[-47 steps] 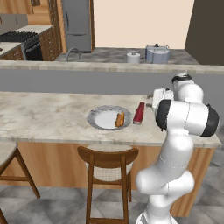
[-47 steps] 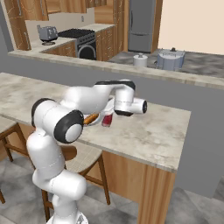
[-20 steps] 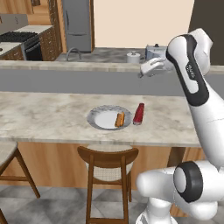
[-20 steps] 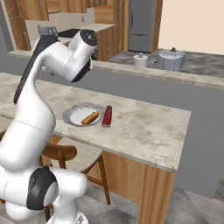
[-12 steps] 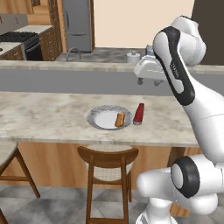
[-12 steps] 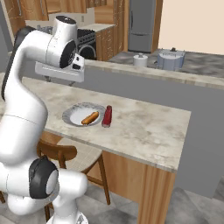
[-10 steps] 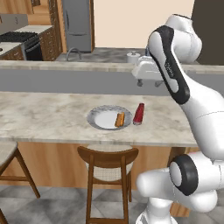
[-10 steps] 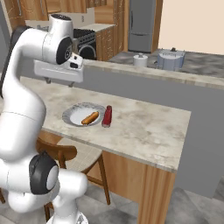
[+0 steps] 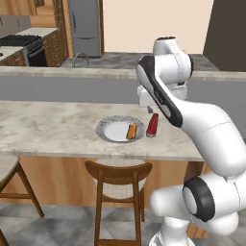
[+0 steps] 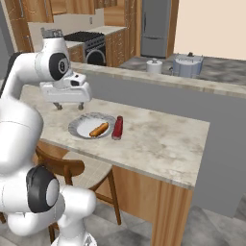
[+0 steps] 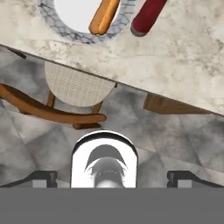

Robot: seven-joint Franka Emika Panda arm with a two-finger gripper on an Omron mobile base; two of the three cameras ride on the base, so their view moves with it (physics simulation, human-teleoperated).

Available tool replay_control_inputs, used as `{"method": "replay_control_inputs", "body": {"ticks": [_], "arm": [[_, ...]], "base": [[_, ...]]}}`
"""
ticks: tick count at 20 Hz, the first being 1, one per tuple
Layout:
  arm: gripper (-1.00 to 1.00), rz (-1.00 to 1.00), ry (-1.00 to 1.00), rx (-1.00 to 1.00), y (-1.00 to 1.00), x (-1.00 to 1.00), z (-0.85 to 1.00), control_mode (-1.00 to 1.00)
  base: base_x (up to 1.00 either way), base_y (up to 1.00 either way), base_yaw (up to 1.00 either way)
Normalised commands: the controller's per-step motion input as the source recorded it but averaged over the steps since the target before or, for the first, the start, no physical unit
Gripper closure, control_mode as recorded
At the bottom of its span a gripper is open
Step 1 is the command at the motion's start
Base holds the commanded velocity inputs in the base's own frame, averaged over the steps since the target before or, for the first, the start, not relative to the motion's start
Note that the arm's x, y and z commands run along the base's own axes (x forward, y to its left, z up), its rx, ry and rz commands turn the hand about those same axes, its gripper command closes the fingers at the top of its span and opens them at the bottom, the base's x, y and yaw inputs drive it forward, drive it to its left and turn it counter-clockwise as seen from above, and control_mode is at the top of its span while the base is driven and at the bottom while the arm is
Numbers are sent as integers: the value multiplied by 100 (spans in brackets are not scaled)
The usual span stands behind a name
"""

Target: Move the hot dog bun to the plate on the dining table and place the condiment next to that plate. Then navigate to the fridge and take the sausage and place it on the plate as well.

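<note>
Hand (image 10: 69,105) hovers open above floor by my base, short of dining table (image 10: 158,139) and plate (image 10: 79,127).

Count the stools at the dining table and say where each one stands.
2 in view. One wooden stool stands at the dining table right below the plate. A second stool shows partly at the left base view's left edge. More may be hidden out of frame.

Colours from my cams: plate (image 9: 113,130) pale grey, mottled rim, whitish centre. Bun (image 9: 131,130) orange-tan. Condiment (image 9: 152,125) red, pale grey end. Dining table (image 9: 48,127) top beige-grey marbled, light wood base. Stool (image 9: 118,178) dark brown wood, beige woven seat. Fridge (image 9: 84,27) grey steel.
</note>
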Motion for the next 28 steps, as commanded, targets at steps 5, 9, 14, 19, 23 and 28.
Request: {"method": "replay_control_inputs", "body": {"ticks": [5, 9, 14, 19, 23, 28], "arm": [[-100, 0, 0, 0, 0, 0, 0, 100], [-100, 0, 0, 0, 0, 0, 0, 100], [-100, 0, 0, 0, 0, 0, 0, 100], [-100, 0, 0, 0, 0, 0, 0, 100], [-100, 0, 0, 0, 0, 0, 0, 100], [-100, 0, 0, 0, 0, 0, 0, 100]], "base": [[-45, -36, -11], [-46, -91, -15], [-9, -100, -16], [4, -100, -17], [18, -100, -16], [39, -100, -14]]}}
